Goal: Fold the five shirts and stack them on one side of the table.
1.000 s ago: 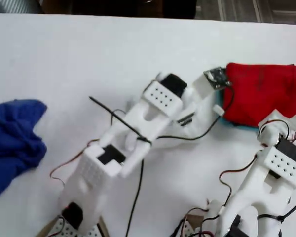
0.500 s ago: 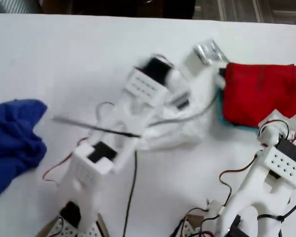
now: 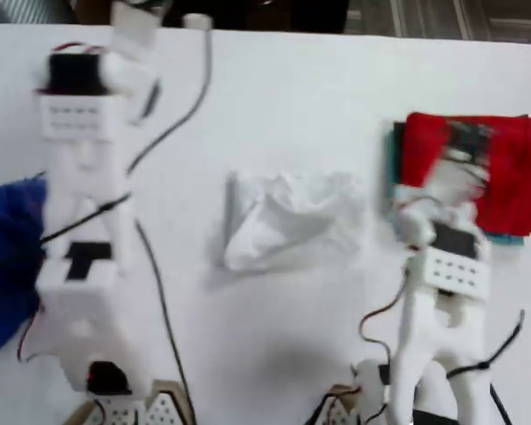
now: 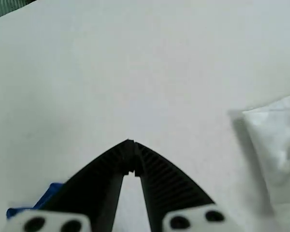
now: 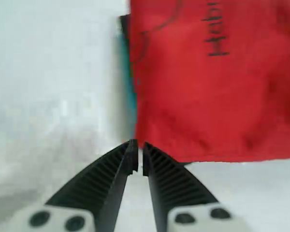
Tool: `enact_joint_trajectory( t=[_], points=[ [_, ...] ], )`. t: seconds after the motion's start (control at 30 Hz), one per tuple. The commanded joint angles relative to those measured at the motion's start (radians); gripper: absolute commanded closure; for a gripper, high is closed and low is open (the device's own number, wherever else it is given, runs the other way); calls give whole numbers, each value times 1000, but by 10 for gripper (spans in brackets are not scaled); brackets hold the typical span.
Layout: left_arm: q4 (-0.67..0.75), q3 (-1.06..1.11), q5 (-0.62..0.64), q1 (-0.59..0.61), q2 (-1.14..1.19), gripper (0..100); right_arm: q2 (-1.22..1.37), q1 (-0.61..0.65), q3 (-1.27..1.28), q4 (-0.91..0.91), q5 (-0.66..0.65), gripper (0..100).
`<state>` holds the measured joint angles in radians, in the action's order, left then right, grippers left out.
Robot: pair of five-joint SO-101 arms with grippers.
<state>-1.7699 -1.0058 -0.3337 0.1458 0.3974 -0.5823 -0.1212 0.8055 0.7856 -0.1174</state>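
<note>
A crumpled white shirt (image 3: pixel 288 221) lies in the middle of the table; its edge (image 4: pixel 280 140) shows in the left wrist view. At the right, a folded red shirt (image 3: pixel 482 168) tops a stack, with a teal one (image 3: pixel 396 159) peeking out beneath. A rumpled blue shirt (image 3: pixel 4 257) sits at the left edge. My left gripper (image 4: pixel 131 146) is shut and empty over bare table near the far left. My right gripper (image 5: pixel 136 146) is shut, empty, hovering at the near left corner of the red shirt (image 5: pixel 208 77), beside the teal edge (image 5: pixel 127 72).
The left arm (image 3: pixel 80 177) stands tall over the table's left side, partly covering the blue shirt, of which a bit (image 4: pixel 41 200) shows behind its fingers. The right arm (image 3: pixel 442 274) stands just in front of the stack. Loose cables trail from both arms.
The left arm has swung from beside the red stack to the far left, leaving the white shirt uncovered mid-table. The right arm has moved up to the stack's left corner.
</note>
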Motion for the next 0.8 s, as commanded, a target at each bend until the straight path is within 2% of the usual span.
enact_joint_trajectory(
  t=[0.0,0.13,0.3,0.43,0.53,0.77],
  points=[
    [-15,191,-21,78,-230,974,99,208,-258,191,-32,976],
    [64,590,9,137,-482,974,358,377,-617,403,-35,976],
    [399,1233,83,249,-752,975,653,512,-985,561,-37,976],
    [701,1641,81,292,-824,975,862,578,-1183,581,-37,976],
    [870,1819,84,290,-809,975,1015,607,-1277,588,-38,976],
    [1031,1951,141,292,-703,975,1187,604,-1444,751,-41,976]
  ],
)
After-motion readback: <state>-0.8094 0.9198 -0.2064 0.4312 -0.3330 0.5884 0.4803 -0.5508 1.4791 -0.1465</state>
